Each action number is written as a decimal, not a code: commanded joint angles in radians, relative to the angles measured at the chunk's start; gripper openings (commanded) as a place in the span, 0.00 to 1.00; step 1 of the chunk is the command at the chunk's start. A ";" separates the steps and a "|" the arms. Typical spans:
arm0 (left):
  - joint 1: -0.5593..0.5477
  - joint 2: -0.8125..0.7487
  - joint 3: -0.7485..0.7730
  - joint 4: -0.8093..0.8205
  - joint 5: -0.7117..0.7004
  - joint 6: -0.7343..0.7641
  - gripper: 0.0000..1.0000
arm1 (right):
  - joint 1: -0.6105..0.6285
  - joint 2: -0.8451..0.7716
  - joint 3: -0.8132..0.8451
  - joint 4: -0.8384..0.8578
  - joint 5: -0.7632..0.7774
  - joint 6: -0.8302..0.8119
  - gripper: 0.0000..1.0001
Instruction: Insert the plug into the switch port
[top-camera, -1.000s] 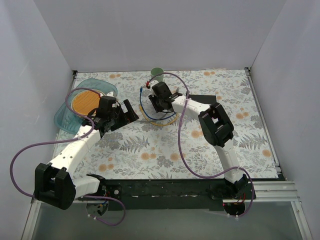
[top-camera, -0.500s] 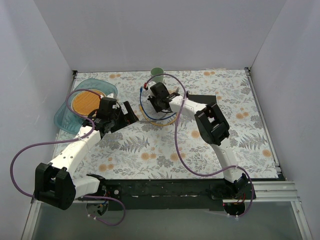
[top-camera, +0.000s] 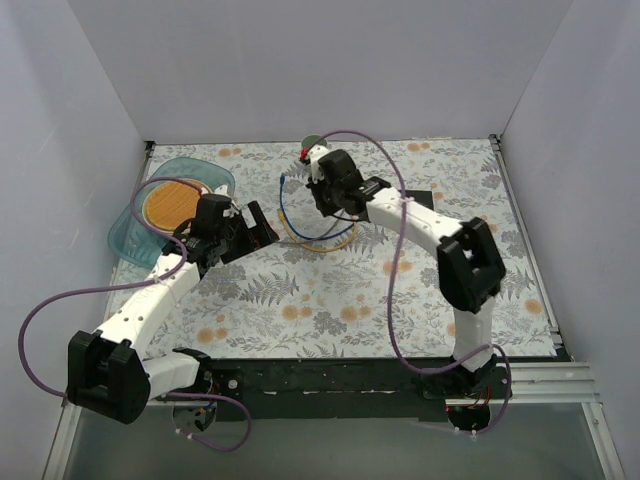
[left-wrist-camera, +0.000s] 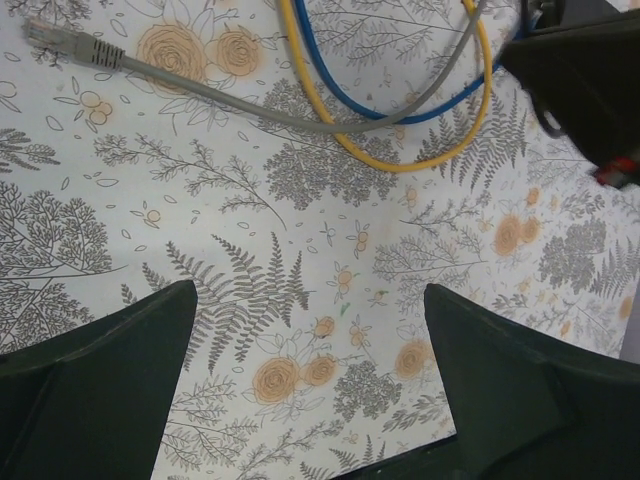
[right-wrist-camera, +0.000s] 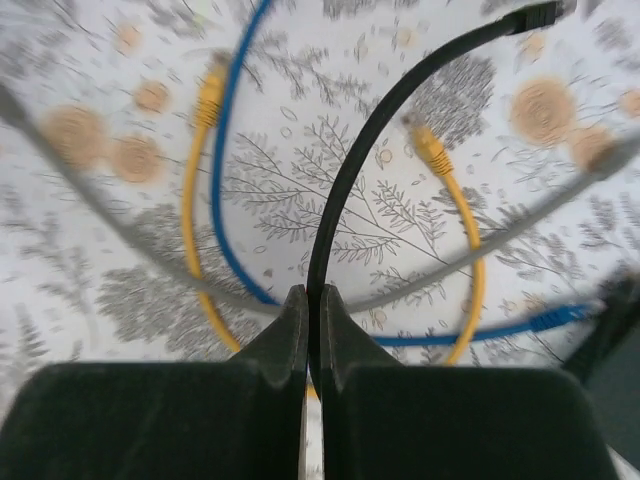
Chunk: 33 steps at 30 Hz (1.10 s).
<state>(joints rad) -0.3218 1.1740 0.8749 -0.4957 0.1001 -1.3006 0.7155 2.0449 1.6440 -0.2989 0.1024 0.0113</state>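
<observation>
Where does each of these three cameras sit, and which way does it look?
Top external: above and behind the arms, looking down on the table; both whole arms show, bases at the bottom.
Left wrist: on the left arm, facing down at the table; the open left gripper frames the bottom.
Right wrist: on the right arm, facing down; the right gripper is shut on a black cable.
Shared: both wrist views show the yellow cable and blue cable.
</observation>
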 joint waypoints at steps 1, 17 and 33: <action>0.001 -0.057 0.052 0.052 0.102 -0.008 0.98 | -0.002 -0.294 -0.111 0.069 -0.066 0.032 0.01; -0.042 0.074 -0.126 0.750 0.587 -0.345 0.98 | -0.001 -0.905 -0.823 0.224 -0.388 0.075 0.01; -0.158 0.316 -0.082 0.828 0.546 -0.408 0.93 | -0.001 -1.020 -0.944 0.264 -0.575 0.116 0.01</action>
<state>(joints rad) -0.4767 1.5055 0.7624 0.2543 0.6544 -1.6852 0.7155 1.0542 0.7177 -0.0845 -0.3962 0.1101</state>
